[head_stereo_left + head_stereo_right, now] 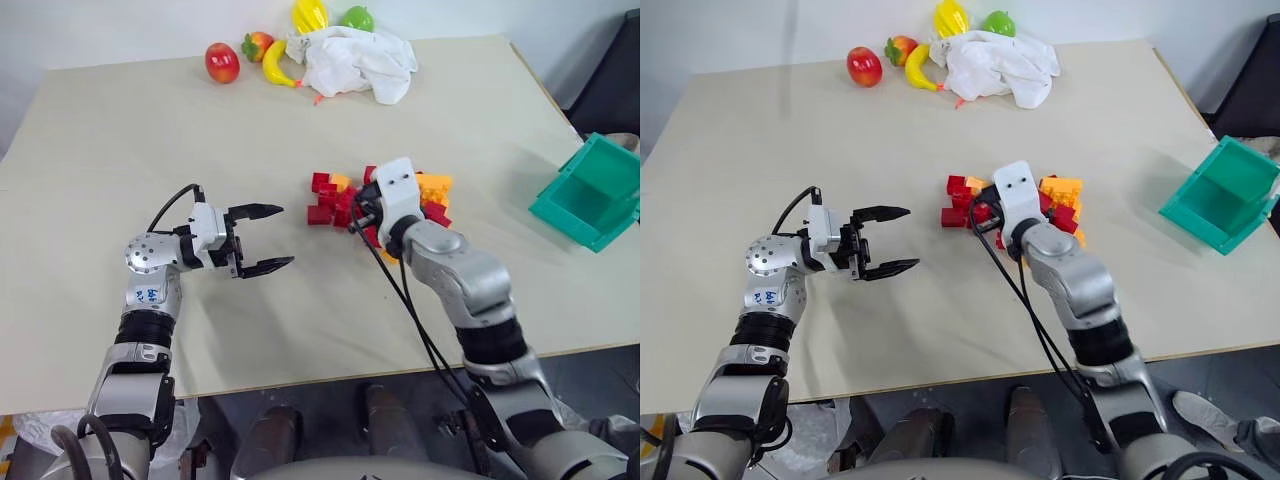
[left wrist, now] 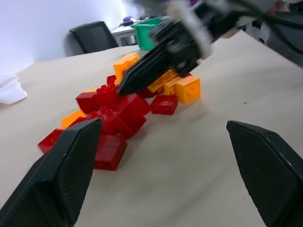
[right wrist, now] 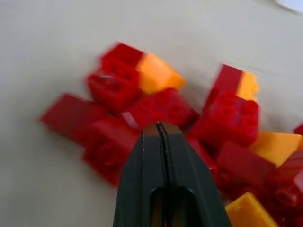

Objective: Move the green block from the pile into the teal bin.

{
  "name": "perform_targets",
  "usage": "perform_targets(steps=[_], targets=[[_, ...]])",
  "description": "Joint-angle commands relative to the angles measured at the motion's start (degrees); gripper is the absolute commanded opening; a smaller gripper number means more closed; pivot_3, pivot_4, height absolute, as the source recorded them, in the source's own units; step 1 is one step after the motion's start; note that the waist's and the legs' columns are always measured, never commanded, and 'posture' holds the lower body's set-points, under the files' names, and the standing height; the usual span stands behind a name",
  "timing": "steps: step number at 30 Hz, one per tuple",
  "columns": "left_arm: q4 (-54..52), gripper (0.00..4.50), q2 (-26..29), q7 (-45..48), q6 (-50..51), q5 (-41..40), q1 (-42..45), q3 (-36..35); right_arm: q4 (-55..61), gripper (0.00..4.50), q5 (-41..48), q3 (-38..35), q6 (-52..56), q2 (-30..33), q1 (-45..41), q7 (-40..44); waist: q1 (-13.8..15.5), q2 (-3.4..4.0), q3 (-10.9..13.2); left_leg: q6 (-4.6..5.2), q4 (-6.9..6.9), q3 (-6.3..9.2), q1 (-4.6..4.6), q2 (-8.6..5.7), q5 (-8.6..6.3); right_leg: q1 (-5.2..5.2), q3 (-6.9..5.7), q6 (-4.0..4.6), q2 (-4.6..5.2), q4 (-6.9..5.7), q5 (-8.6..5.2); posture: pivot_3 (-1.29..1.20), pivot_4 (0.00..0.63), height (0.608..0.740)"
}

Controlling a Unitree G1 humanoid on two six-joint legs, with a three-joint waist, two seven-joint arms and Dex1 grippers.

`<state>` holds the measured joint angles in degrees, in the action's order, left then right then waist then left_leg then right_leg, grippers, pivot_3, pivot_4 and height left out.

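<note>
The pile [image 1: 375, 205] of red and yellow-orange bricks lies mid-table; no green brick can be made out among them. The right gripper [image 3: 160, 126] has its fingers pressed together, empty, tip over the red bricks. The left gripper [image 1: 268, 238] hovers beside the pile, jaws wide apart, holding nothing. The teal bin [image 1: 590, 195] sits tilted at the table's right edge.

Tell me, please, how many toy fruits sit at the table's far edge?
5: apple, strawberry, banana, a yellow fruit and a green fruit behind the white cloth, which may hide more.
</note>
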<state>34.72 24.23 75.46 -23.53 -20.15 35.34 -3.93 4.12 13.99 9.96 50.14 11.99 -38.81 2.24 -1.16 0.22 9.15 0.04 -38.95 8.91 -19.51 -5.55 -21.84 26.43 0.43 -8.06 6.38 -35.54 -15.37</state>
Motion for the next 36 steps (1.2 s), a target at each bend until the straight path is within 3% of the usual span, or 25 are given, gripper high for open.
perform_targets(steps=[1,10,15,21,25,30,36], targets=[[-1.1,4.50,-0.1,-0.5,-0.7,-0.4,-0.4,-0.4,0.9,0.02,-3.4,-2.6,4.1,0.0,-0.6,-3.4,-0.3,0.00,0.0,0.00,-0.03,0.02,-0.04,0.01,0.00,0.02,0.00,0.00,-0.01,-0.03,0.00,0.00,0.150,0.740],[-2.4,4.50,-0.3,-1.8,2.2,-0.8,-1.2,-0.4,8.4,0.02,-6.2,-8.1,13.5,4.4,1.9,-3.4,-0.4,0.00,0.0,0.00,-0.18,0.03,-0.11,-0.11,0.00,0.06,0.04,-0.01,0.07,-0.14,0.01,0.00,0.150,0.740],[-3.4,4.50,-0.4,-5.8,7.8,-1.0,-1.1,-1.2,12.3,0.02,-7.2,-12.1,15.6,14.6,5.5,0.9,-0.2,0.00,0.0,0.01,-0.17,0.01,-0.12,-0.11,0.00,0.07,0.06,-0.01,0.08,-0.15,0.01,0.00,0.150,0.740],[-4.6,4.50,1.0,-8.5,15.6,-0.2,-1.0,-0.5,16.3,0.02,-4.9,-12.4,15.0,19.8,4.9,7.1,-0.6,0.00,0.0,0.07,-0.18,-0.06,-0.15,-0.17,0.02,0.10,0.15,-0.10,0.13,-0.10,0.06,0.00,0.150,0.740],[-5.0,4.50,1.5,-9.8,18.7,0.7,-0.4,0.0,15.5,0.02,-3.3,-12.1,13.8,19.1,3.3,10.6,-0.5,0.00,0.0,0.04,-0.18,-0.11,-0.11,-0.08,0.01,0.10,0.18,-0.10,0.07,-0.11,0.06,0.00,0.150,0.740],[-4.3,4.50,1.3,-13.5,11.9,4.8,-0.4,0.6,9.5,0.02,-4.1,-8.2,9.8,15.1,2.2,11.6,-0.3,-0.02,0.0,0.05,-0.22,-0.09,-0.11,-0.16,0.02,0.09,0.16,-0.11,0.10,-0.11,0.07,0.00,0.150,0.740],[-3.2,4.50,0.8,-13.7,10.9,5.3,0.2,1.0,5.3,0.02,-4.8,-3.9,6.4,14.3,1.8,14.7,-0.4,-0.01,0.0,0.07,-0.22,-0.06,-0.17,-0.23,0.03,0.12,0.12,-0.12,0.16,-0.11,0.08,0.00,0.150,0.740]])
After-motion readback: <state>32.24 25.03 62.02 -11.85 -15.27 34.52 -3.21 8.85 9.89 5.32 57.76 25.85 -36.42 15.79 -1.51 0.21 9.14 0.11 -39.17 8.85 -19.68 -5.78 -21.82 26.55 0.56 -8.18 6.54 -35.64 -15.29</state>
